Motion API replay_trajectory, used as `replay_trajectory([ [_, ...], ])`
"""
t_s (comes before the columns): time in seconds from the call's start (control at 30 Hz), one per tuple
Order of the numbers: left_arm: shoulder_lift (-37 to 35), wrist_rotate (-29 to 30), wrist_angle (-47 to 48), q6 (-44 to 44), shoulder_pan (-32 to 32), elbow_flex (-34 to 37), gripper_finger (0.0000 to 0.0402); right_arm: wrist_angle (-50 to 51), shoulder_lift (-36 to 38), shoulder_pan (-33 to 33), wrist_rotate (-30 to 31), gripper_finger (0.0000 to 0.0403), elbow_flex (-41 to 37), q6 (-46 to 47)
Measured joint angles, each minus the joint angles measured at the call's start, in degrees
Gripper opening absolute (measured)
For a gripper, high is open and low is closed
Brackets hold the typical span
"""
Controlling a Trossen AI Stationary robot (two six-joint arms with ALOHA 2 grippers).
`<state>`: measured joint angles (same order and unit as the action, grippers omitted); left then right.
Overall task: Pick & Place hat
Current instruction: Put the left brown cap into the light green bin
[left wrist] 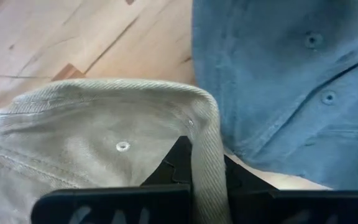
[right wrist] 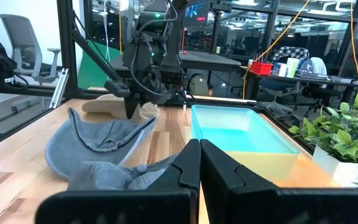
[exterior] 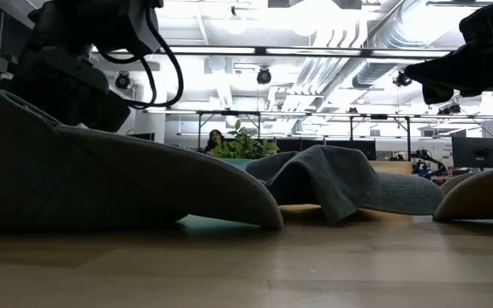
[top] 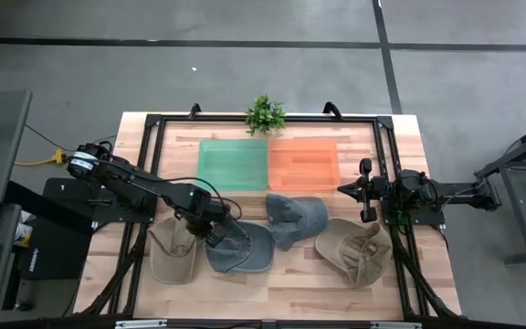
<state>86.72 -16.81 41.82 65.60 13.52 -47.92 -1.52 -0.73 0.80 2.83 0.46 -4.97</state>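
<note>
Four hats, left gripper (top: pixel 210 236) pinching tan hat (top: pixel 173 256) rim, brim toward table front

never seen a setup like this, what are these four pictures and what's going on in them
It is a two-armed robot at a wooden table, seen by four cameras: one overhead, one at table level, and one on each wrist. On the table lie four caps: two tan, two blue. Behind them sit a green bin, an orange bin and a small plant. The left gripper is down between the left tan cap and the blue cap beside it; its wrist camera shows its jaws pinching the tan cap's edge. The right gripper waits at the table's right side, jaws shut, holding nothing.
</note>
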Motion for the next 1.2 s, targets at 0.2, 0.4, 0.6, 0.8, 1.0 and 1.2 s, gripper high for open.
replay_trajectory([
  [0.2,0.0,-0.8,0.4,-2.5,0.0,-3.4,0.0,0.0,0.0,0.0,0.0,0.0001,0.0,0.0],
  [0.4,0.0,1.1,7.2,-6.4,0.0,-10.0,0.0,0.0,0.0,0.0,0.0,0.0001,0.0,0.0],
  [0.6,0.0,5.0,19.5,-9.5,0.0,-17.6,0.0,0.0,0.0,0.0,0.0,0.0001,0.0,0.0],
  [0.8,0.0,8.2,26.3,-10.9,0.0,-24.3,0.0,0.0,0.0,0.0,0.0,0.0001,0.0,0.0],
  [1.0,0.0,11.1,30.8,-11.8,0.0,-31.1,0.0,0.0,0.0,0.0,0.0,0.0001,0.0,0.0],
  [1.2,0.0,13.8,35.2,-12.1,0.0,-38.7,0.0,0.0,0.0,0.0,0.0,0.0001,0.0,0.0],
])
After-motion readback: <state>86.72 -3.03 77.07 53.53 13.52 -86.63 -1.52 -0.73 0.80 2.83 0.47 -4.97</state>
